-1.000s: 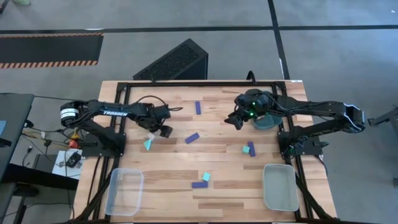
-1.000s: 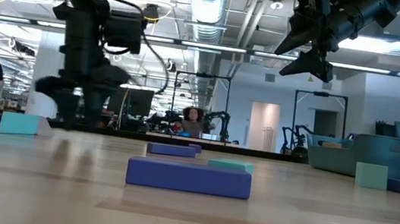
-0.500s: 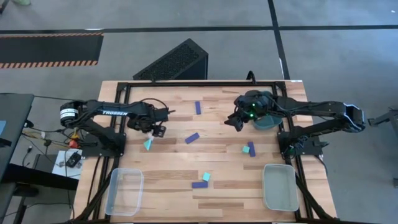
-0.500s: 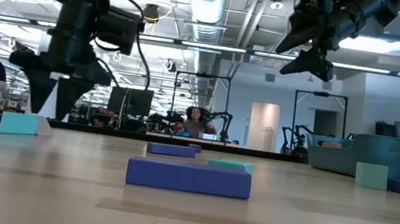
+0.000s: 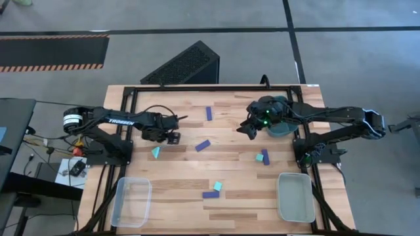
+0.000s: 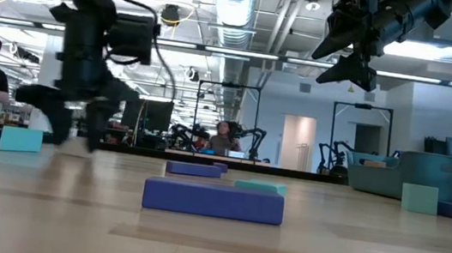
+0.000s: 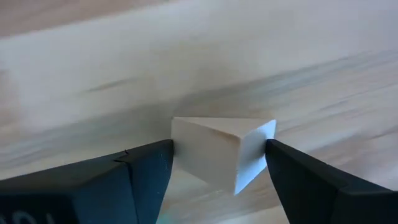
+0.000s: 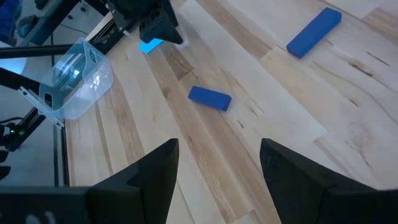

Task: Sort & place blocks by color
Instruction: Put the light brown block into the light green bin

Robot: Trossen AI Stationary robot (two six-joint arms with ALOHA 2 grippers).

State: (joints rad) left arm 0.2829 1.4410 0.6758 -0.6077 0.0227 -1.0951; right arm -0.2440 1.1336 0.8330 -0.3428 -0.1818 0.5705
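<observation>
Near the bench's left edge, the left gripper (image 7: 217, 171) had its fingers open around a pale natural-wood wedge block (image 7: 221, 151), while the right gripper (image 5: 251, 127) hovered open near the far edge.

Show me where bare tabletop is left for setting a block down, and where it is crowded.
Bare wood lies between the two clear trays, left tray and right tray, below the blue bar with the teal cube. The strip beside the upper blue bar is also free. It is crowded around the left gripper, its pale wedge and the teal wedge.
</observation>
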